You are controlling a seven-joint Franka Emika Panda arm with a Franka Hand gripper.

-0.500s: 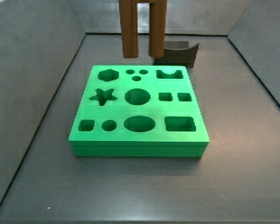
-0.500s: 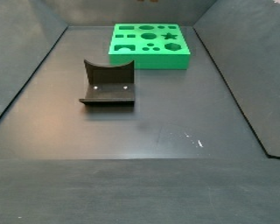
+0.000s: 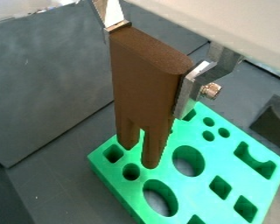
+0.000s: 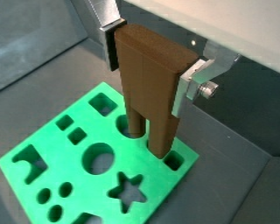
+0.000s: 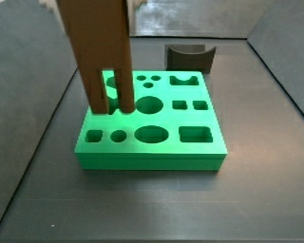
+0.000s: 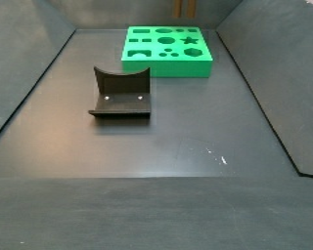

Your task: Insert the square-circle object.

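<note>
Wrist views both show the gripper (image 3: 154,59) clamped on the solid upper end of the brown block (image 3: 143,96), one silver finger (image 4: 192,83) flat against each side of it. The block hangs upright with its two long legs pointing down over the green board (image 3: 241,179). In a wrist view the leg tips hang above the board surface near one corner, beside a round hole (image 4: 99,160); they have not entered any hole.

In a side view the brown block (image 5: 99,57) stands in front of the left part of the green board (image 5: 152,150), its leg tips level with the star-shaped hole. The gripper itself is above the picture edge there.

Change from the earlier frame: the block was at the back edge of the board, near the dark fixture (image 5: 186,57); it now hangs over the left front part of the board and looks much larger in the picture. The board and the fixture have not moved.

Count: one brown block with two legs, one green board, one gripper with two fingers. The board carries thirteen holes in three rows. The other fixed camera shows one green board (image 6: 168,50) at the far end of the floor and one dark fixture (image 6: 120,94) well apart from it, nearer the camera; the block's leg tips show at the top edge, and the gripper is out of that picture.
</note>
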